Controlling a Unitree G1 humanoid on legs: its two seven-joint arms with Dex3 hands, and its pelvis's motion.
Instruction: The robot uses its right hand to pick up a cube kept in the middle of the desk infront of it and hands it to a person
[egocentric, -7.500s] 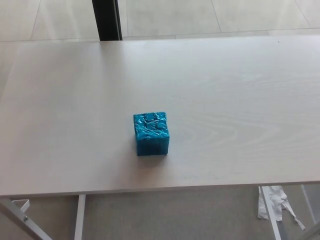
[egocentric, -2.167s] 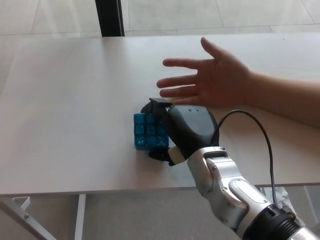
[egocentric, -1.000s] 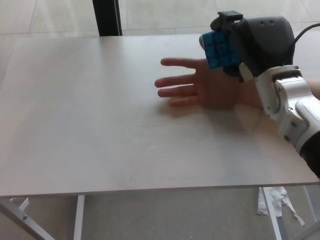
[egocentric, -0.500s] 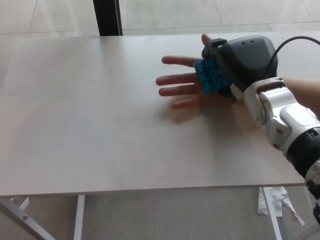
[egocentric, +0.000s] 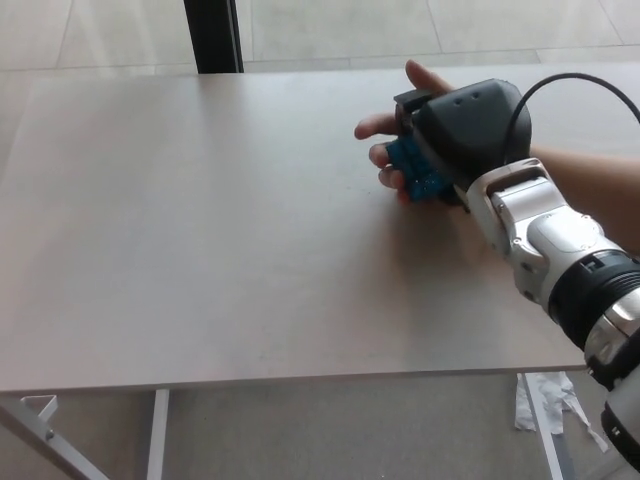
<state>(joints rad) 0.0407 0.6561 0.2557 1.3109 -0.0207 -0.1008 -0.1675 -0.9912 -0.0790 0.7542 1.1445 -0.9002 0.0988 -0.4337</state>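
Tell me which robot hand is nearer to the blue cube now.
The right. The right hand is shut on the blue cube, holding it against the person's hand above the desk. The left hand is not in view.

right hand (egocentric: 462, 130) closed, arm extended forward

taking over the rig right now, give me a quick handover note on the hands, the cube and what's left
Right hand: shut on the blue cube, held over the far right part of the desk.
Left hand: not in view.
Cube: in the robot's grip, pressed into the person's hand, whose fingers are curling around it.
Done: cube picked up from the desk and brought to the person.
Left: open the right hand so the person takes the cube, then pull the arm back clear.
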